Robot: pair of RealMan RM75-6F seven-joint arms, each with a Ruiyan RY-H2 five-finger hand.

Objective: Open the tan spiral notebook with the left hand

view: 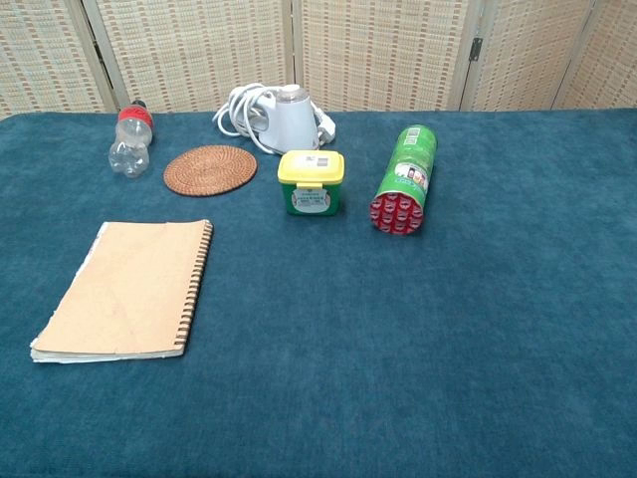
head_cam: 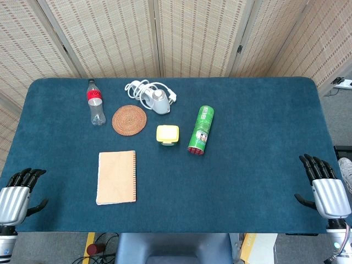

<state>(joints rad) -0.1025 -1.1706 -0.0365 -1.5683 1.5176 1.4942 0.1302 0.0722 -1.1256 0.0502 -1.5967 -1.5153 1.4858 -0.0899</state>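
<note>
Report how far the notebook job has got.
Nothing is done: the tan spiral notebook lies closed and flat on the table. Nothing is in hand; the left hand sits open at the near edge, apart from it. Reaching, gripping the cover and opening all remain.

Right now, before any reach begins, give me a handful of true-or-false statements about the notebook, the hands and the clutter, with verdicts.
1. The tan spiral notebook lies closed. True.
2. Its spiral binding runs along the edge nearer the left hand. False: the binding is on the edge facing the right hand.
3. The left hand already touches the notebook. False: it sits at the table corner, apart from it.
4. The green canister lies on its side. True.
5. The plastic bottle rests on the woven coaster. False: it lies beside it.
</note>
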